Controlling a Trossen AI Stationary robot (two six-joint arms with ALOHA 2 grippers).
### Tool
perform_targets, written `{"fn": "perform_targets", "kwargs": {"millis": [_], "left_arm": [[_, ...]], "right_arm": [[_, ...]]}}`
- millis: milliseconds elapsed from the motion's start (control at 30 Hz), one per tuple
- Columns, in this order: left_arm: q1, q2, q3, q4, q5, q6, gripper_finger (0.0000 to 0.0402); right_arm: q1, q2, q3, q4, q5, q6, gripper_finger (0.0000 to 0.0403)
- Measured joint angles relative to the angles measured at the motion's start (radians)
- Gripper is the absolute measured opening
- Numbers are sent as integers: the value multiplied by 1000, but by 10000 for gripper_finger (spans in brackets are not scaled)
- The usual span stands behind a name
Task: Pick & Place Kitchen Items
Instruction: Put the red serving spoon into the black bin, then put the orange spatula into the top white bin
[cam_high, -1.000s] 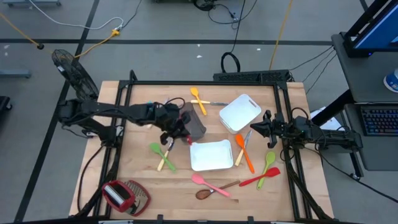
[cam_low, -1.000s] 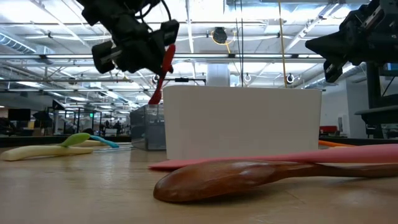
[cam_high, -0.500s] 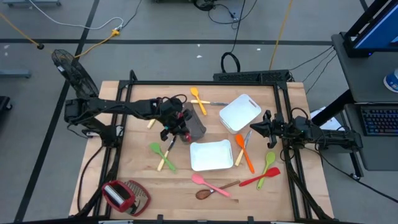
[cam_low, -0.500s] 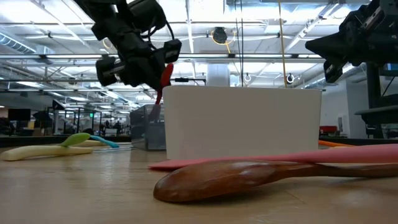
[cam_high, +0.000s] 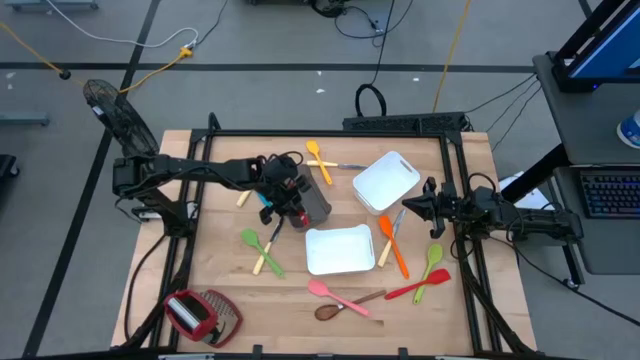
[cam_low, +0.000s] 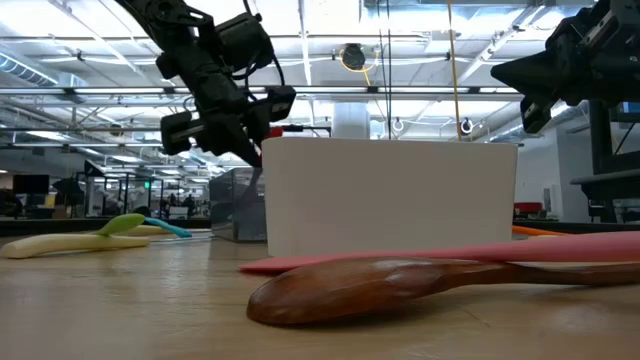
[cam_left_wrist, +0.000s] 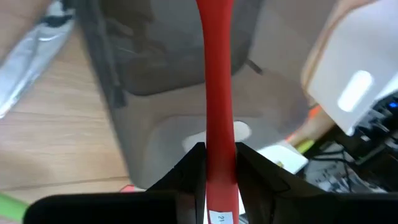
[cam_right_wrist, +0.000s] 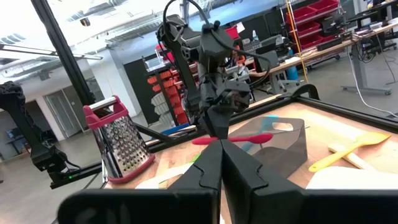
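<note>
My left gripper (cam_high: 288, 208) hangs over the open grey bin (cam_high: 318, 203), shut on a red utensil (cam_left_wrist: 214, 74). In the right wrist view the red utensil (cam_right_wrist: 242, 138) lies about level above the bin (cam_right_wrist: 289, 146). At the table's right side my right gripper (cam_high: 412, 206) waits shut, clear of everything. Other kitchen items lie flat on the wood: an orange and yellow pair (cam_high: 318, 158), a green spoon (cam_high: 252, 240), an orange spatula (cam_high: 393, 245), a pink one (cam_high: 335, 293) and a wooden spoon (cam_high: 335, 310). My left gripper pinches the red utensil's handle (cam_left_wrist: 219, 155) between its two fingers, one on each side. The fingers slant down from the table's left and lie along the handle. The utensil is lifted clear and reaches forward past the fingertips over the grey bin's opening (cam_left_wrist: 155, 93).
Two white trays lie on the table, one (cam_high: 385, 180) at the far right of the bin and one (cam_high: 340, 250) near the middle. A red and metal grater (cam_high: 200, 312) sits at the near left corner. A black frame (cam_high: 330, 135) borders the table.
My left gripper has sunk and gone toward the grey bin with the red utensil. The utensil hung steeply beside the gripper before; now it lies flatter over the bin, and in the low view the white tray's rim hides most of it.
</note>
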Motion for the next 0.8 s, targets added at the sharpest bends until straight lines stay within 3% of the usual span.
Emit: {"fn": "perform_targets", "kwargs": {"millis": [333,600,800], "left_arm": [[-1,0,0,18,-15,7,89],[-1,0,0,16,-61,57,149],[5,-10,0,43,-8,97,200]], "right_arm": [[0,0,0,-1,0,0,0],[0,0,0,-1,0,0,0],[0,0,0,-1,0,0,0]]}}
